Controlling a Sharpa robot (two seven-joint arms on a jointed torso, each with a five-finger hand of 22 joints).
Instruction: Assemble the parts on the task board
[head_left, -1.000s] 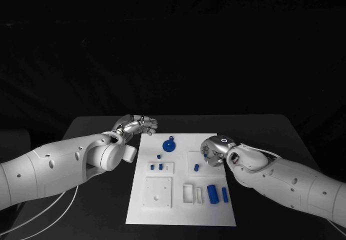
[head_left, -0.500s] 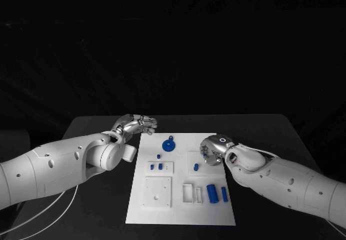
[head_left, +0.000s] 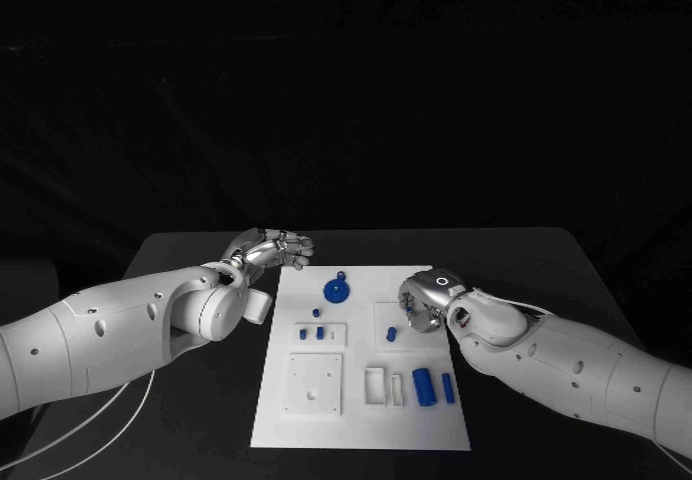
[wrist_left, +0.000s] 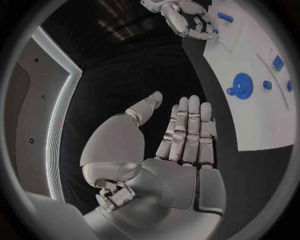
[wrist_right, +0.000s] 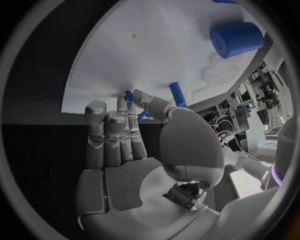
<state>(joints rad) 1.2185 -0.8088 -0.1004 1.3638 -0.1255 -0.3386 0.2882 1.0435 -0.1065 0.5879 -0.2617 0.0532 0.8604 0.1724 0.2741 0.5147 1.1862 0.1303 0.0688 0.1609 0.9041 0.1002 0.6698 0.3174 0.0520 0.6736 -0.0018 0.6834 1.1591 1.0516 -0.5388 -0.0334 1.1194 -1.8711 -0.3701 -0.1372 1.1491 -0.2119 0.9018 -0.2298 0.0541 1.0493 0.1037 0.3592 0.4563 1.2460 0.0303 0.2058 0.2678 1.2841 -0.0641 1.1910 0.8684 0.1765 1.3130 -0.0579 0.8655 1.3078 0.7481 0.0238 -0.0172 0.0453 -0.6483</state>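
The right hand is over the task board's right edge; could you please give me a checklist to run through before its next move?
1. Right hand above the task board: ok.
2. Small blue peg at the fingertips firmly held: cannot tell.
3. Left hand off the board, holding nothing: ok.
4. Blue gear clear of both hands: ok.
5. Large blue cylinder lying untouched: ok.
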